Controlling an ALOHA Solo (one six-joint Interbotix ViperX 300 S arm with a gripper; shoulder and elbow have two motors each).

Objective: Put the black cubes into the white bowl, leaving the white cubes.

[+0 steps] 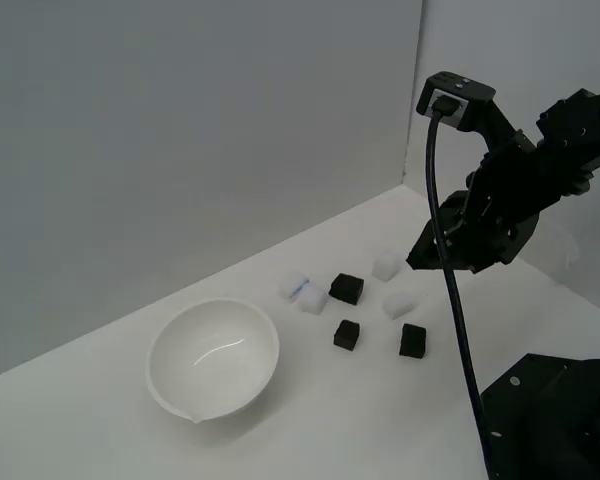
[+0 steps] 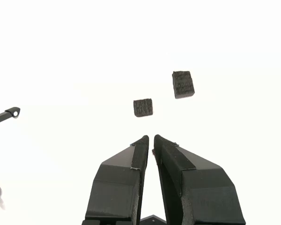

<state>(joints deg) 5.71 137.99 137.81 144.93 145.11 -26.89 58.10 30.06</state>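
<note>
Wrist view shows the hand (image 2: 151,138) pressed together and empty, poised above the surface (image 2: 61,56) with two black cubes (image 2: 143,107) just ahead of its fingertips. Nothing is gripped yet; it probably hangs high to pick a target. Beyond the cubes from the hand, the white bowl (image 1: 213,358) sits empty, and white cubes (image 1: 399,304) lie scattered among the black ones.

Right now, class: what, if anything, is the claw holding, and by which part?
Nothing. The claw is nearly shut with only a thin empty gap between its fingers, and two black cubes lie untouched beyond its tips.
</note>
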